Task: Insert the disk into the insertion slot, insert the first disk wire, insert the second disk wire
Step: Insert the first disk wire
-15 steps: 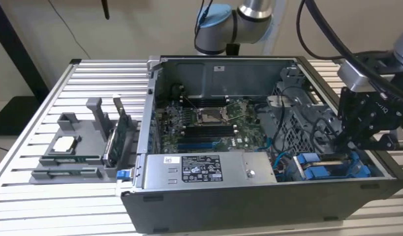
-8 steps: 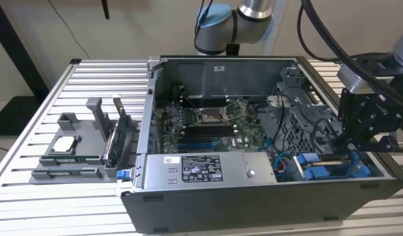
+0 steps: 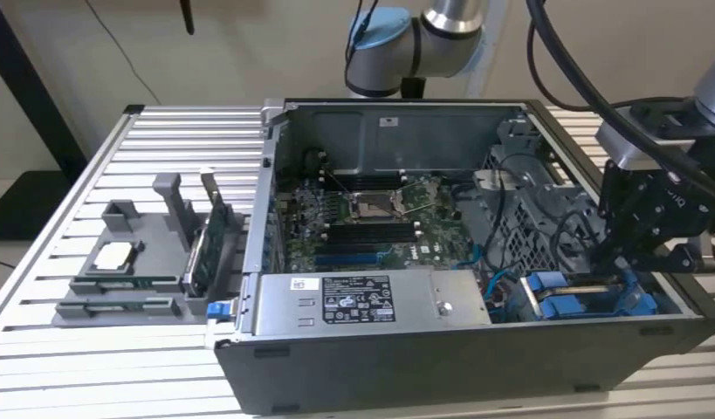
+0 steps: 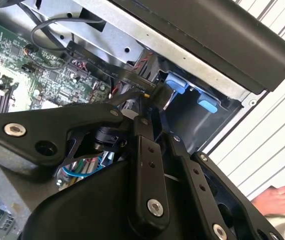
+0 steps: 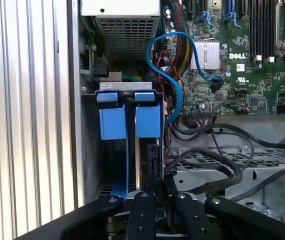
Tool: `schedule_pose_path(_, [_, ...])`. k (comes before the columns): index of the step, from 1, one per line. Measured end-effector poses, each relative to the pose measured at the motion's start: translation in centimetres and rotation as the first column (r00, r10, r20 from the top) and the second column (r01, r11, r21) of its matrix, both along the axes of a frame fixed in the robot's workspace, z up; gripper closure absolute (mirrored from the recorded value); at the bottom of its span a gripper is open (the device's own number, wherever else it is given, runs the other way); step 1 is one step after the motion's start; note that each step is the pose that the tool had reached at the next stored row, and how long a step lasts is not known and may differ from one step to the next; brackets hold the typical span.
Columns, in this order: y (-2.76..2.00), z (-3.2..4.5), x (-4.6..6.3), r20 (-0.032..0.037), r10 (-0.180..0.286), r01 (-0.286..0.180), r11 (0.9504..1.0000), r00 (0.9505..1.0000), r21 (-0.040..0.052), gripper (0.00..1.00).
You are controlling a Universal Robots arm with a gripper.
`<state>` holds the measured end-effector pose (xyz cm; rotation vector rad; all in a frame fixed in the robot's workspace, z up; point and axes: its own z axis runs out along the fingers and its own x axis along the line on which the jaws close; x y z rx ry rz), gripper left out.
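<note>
Two fingers (image 4: 147, 160) clamp a black wire plug (image 4: 157, 92) at the edge of the blue-framed disk (image 5: 147, 122).

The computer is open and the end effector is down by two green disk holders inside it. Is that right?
Not quite: the two disk holders are blue, not green, as the first wrist view shows. The rest is right: the computer is open and the end effector is down by the holders inside it.
</note>
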<state>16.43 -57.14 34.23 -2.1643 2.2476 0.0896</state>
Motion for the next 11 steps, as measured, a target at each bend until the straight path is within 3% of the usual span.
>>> schedule_pose_path(11, [0.0, -0.7, 0.01, 0.0002, -0.007, 0.007, 1.0, 1.0, -0.0011, 0.81])
